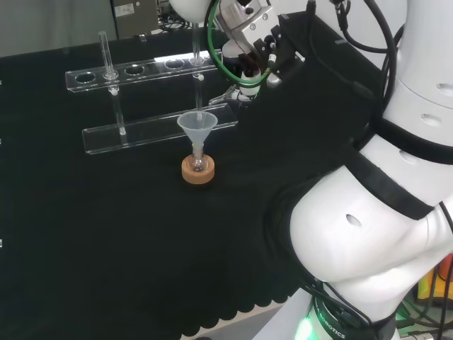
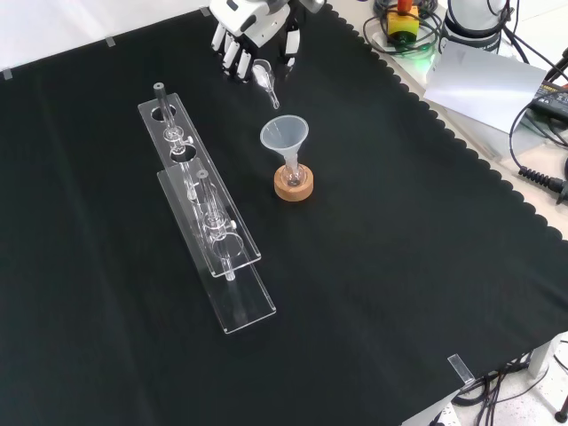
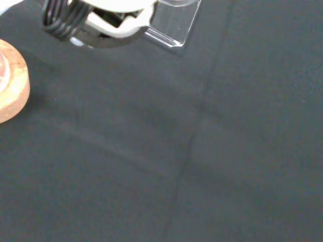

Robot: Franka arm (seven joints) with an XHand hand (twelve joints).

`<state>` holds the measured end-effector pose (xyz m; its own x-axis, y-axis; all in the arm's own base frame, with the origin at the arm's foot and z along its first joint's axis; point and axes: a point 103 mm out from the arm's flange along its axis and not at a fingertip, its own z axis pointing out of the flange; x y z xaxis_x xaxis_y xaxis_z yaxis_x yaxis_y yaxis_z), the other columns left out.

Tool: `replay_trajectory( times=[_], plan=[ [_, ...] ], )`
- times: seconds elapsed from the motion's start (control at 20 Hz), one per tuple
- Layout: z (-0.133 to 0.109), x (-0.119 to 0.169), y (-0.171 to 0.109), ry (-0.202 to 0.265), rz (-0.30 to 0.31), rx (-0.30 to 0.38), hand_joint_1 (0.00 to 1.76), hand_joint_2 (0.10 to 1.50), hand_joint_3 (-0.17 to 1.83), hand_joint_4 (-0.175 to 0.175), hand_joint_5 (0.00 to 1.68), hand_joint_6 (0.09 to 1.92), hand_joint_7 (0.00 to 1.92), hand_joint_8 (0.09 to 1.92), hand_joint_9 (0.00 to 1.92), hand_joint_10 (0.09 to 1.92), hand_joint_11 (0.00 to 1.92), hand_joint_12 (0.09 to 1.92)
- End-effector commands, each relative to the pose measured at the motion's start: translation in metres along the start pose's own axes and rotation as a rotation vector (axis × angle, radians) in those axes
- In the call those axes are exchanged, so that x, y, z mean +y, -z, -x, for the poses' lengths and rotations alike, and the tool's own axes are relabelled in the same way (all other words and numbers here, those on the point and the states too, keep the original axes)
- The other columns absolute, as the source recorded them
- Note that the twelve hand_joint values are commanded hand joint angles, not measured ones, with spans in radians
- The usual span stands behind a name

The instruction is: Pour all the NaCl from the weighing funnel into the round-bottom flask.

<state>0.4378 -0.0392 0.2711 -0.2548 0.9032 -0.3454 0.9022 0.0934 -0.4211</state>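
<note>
- Head view: the hand (image 1: 256, 49) hangs above the black-clothed desk (image 1: 106, 248), at the view's top, right of and beyond the cork ring (image 1: 197, 171). Below the hand, the clear spout of the weighing funnel (image 1: 228, 94) pokes out to the left, tilted down. The round-bottom flask (image 1: 198, 163) sits small in the cork ring, with a clear plastic funnel (image 1: 197, 127) standing upright in its neck. Behind it stands a clear rack (image 1: 152, 99) of two tiers, with one glass tube (image 1: 104, 53) upright near its left end. From here the fingers are masked by the wrist and cables, so how they close cannot be told.
- Front view: this angle shows the fingers (image 2: 232, 51), curled downward with the thumb opposite, pinching the weighing funnel (image 2: 265, 80) between them. Its spout slants down toward the plastic funnel (image 2: 284, 136) but stops short of that rim, apart from it. The flask (image 2: 293, 175) and cork ring (image 2: 294, 185) stand near the desk's middle, right of the rack (image 2: 209, 222), which runs lengthwise down the view. Whether any salt lies in the weighing funnel cannot be told.
- Wrist view: a blurred white and black part of the hand (image 3: 96, 20) shows, with a corner of the rack's clear base (image 3: 174, 27) just beyond it, an edge of the cork ring (image 3: 12, 83) at the side, and bare creased cloth (image 3: 202, 166).
</note>
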Motion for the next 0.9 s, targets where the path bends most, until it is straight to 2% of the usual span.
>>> replay_trajectory(
  times=[0.05,0.45,0.9],
  plan=[
    [-0.0059,0.0049,0.0006,0.001,-0.027,-0.075,1.07,0.73,0.67,0.175,1.11,0.97,0.6,0.67,0.99,0.4,0.66,1.15],
    [-0.0131,0.0084,0.0019,-0.003,-0.063,-0.137,1.07,0.72,0.68,0.175,1.11,0.97,0.59,0.67,0.98,0.4,0.65,1.15],
    [-0.0155,0.0085,0.0054,0.004,-0.065,-0.181,1.07,0.72,0.69,0.175,1.11,0.97,0.59,0.67,0.98,0.4,0.65,1.16]
  ],
)
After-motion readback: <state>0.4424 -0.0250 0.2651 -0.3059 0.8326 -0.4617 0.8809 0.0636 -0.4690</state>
